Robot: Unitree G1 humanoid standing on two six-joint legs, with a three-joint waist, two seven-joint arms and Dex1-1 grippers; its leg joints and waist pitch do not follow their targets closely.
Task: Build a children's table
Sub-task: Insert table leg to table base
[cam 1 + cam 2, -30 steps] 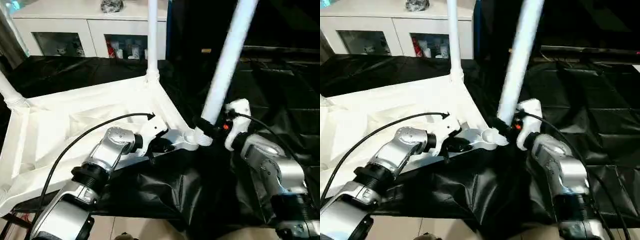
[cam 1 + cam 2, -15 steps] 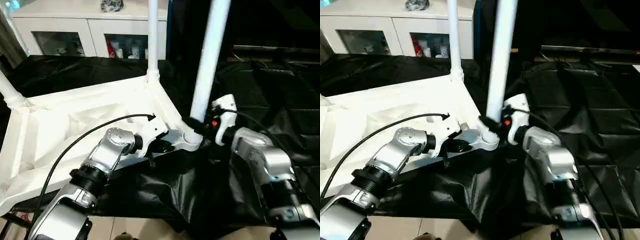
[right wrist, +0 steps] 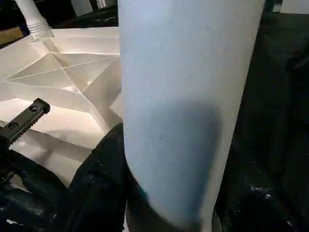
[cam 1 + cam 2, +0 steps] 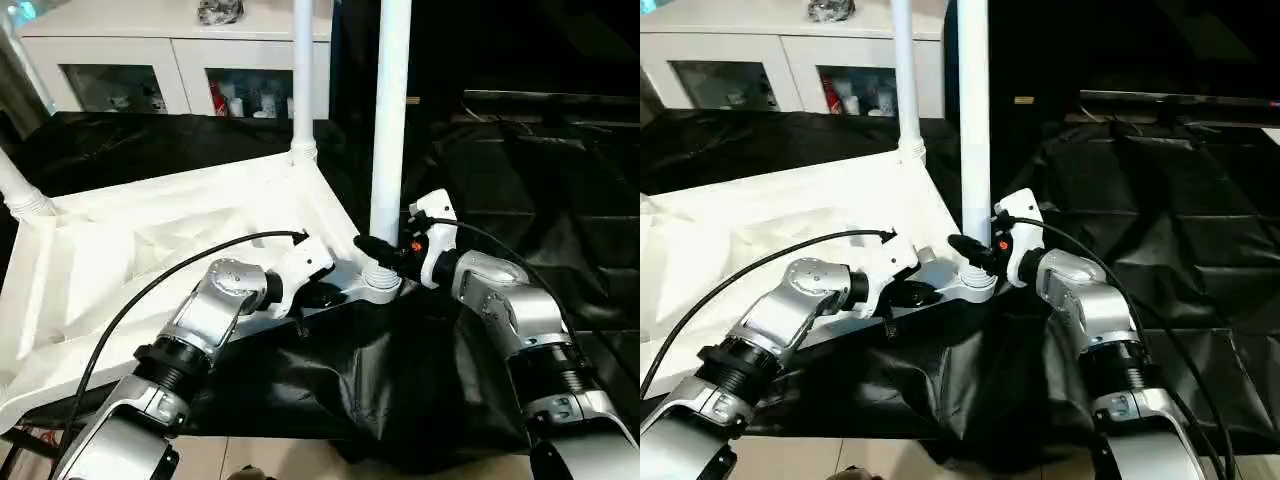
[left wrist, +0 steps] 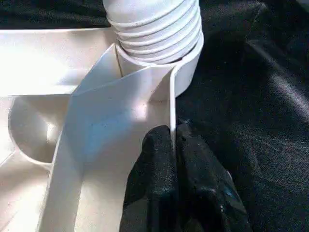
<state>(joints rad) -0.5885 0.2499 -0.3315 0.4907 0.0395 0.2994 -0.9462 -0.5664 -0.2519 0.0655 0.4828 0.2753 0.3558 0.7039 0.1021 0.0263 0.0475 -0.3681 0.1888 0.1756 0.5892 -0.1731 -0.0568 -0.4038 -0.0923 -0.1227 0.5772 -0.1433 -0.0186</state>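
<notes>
black-draped work table [image 4: 560,180], left tool [image 5: 173,145] pinching tabletop [image 4: 150,250] rim, right tool [image 4: 378,250] gripping upright leg [image 4: 389,130]

Black drape [image 4: 560,200], white cabinet [image 4: 150,60] (glass-fronted)

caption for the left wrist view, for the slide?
Left claw pinches the tabletop's edge wall beside the corner socket holding a ribbed leg end.

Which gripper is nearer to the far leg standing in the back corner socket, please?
The right gripper: shut on the near leg, it sits closer to the far leg. The left gripper pinches the tabletop rim, slightly farther.
</notes>
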